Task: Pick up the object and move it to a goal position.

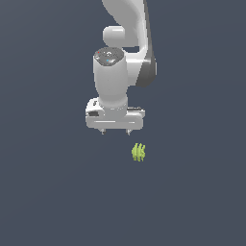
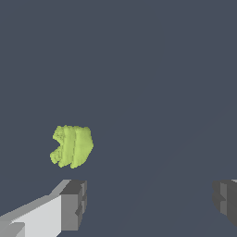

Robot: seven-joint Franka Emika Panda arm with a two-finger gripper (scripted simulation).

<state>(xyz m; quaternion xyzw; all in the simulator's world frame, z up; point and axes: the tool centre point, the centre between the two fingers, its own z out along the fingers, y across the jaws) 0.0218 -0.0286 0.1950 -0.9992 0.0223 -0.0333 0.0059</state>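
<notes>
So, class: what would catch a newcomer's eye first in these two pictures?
The white robot arm fills the upper middle of the exterior view. Its gripper hangs open, holding nothing. The small yellow-green ribbed object lies apart from it on the plain dark floor, lower and toward the exterior view's right.

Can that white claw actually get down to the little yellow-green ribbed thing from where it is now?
Probably yes. The gripper is open, its fingers spread wide, and nothing lies between it and the yellow-green ribbed object. The object sits off to one side, not between the fingers, so it must shift over first.
</notes>
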